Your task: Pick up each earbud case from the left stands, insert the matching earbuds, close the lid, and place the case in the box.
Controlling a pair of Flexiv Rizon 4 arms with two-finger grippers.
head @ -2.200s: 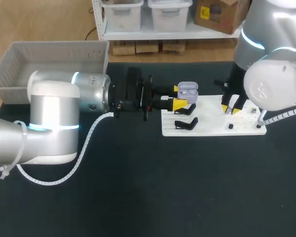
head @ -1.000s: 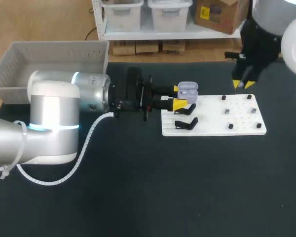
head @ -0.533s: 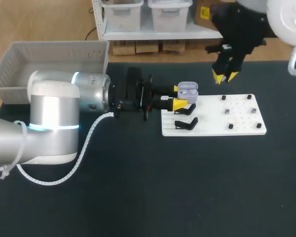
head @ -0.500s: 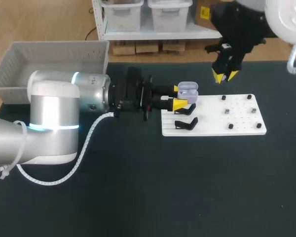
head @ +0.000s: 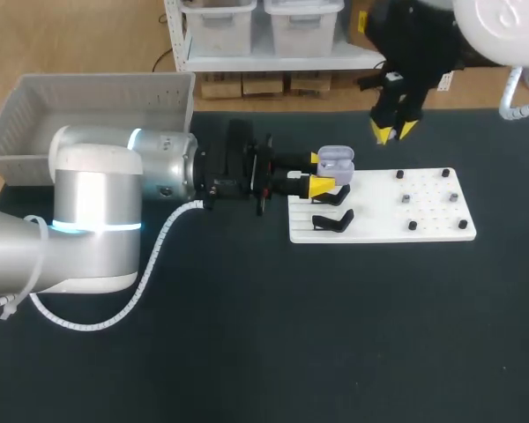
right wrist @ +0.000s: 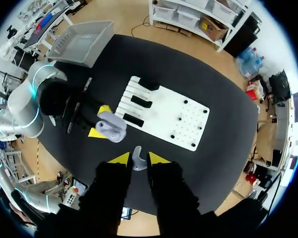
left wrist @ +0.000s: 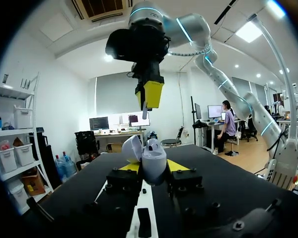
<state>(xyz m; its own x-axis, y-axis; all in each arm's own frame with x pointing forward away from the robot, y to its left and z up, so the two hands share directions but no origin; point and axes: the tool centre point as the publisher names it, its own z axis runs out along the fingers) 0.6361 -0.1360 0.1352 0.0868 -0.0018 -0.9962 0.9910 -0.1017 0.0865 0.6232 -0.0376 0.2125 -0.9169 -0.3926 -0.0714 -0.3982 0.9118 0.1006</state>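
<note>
While the left gripper (head: 321,173) pinches the lavender plastic earbud case (head: 336,159) w/ lid open, at the left end of the white flat stand board (head: 423,225), the right gripper (right wrist: 138,158), high above, nips a small pale earbud (right wrist: 137,162); head view barely shows it.

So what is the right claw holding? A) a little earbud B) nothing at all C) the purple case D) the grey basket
A: a small pale earbud sits pinched between the yellow tips of the right gripper; the open case is in the left gripper.
</note>
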